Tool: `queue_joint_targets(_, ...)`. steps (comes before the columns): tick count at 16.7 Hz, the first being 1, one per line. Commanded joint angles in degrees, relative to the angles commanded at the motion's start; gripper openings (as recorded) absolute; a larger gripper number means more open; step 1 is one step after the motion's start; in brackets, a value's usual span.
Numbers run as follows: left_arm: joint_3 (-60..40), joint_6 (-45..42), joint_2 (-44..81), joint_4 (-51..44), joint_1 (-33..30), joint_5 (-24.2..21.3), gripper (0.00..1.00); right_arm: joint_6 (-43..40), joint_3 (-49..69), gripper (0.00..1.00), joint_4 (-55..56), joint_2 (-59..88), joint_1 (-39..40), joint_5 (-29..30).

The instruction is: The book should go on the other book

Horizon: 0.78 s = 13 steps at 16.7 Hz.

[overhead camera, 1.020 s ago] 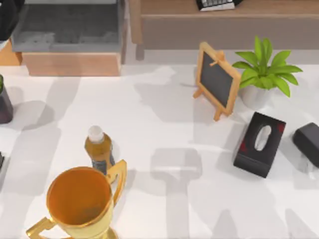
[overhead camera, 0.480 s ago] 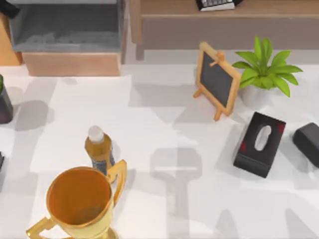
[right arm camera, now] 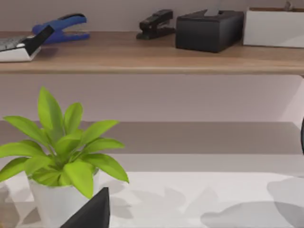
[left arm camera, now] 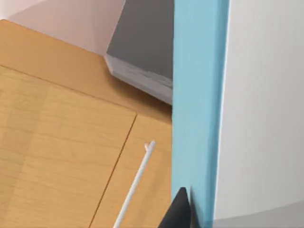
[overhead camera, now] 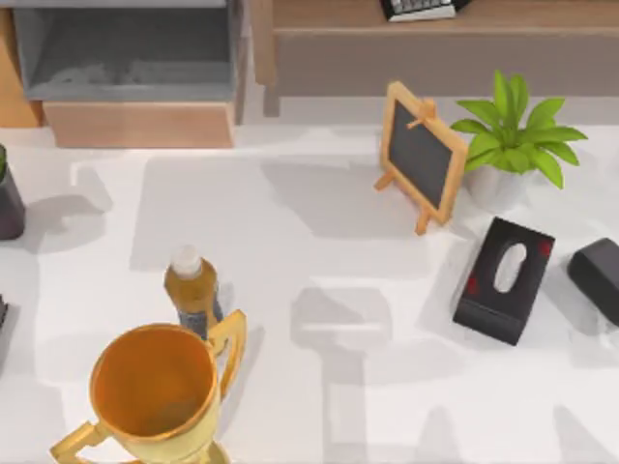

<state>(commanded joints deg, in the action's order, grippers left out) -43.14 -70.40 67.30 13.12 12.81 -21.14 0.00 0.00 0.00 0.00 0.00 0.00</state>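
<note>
The left gripper [left arm camera: 184, 213], apparently clamped on the blue book [left arm camera: 197, 95] close to the wooden cabinet [left arm camera: 57, 142], risks knocking it there or losing it, while the right gripper [right arm camera: 90, 211] idles by the plant [right arm camera: 57, 147].

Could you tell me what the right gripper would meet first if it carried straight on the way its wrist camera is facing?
Most likely the potted plant, which stands nearest in the right wrist view. Past it lie bare table and a wall shelf. Depth is hard to judge.
</note>
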Motion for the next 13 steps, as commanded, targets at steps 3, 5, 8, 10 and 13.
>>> queue_joint_targets(3,4.25,-12.38,-2.25,-2.18,6.41,-5.12,0.0,0.0,0.0,1.0,0.0,0.0,0.0,0.0)
queue_joint_targets(5,7.34,-22.25,-3.35,-3.51,12.45,-8.52,0.0,0.0,0.0,1.0,0.0,0.0,0.0,0.0)
queue_joint_targets(8,14.42,-37.63,-4.3,-5.48,24.11,-15.46,0.0,0.0,0.0,1.0,0.0,0.0,0.0,0.0)
queue_joint_targets(10,20.03,-46.0,-3.83,-7.01,31.65,-20.05,0.0,0.0,0.0,1.0,0.0,0.0,0.0,0.0)
queue_joint_targets(13,26.47,-55.3,-2.87,-9.44,40.11,-24.95,0.0,0.0,0.0,1.0,0.0,0.0,0.0,0.0)
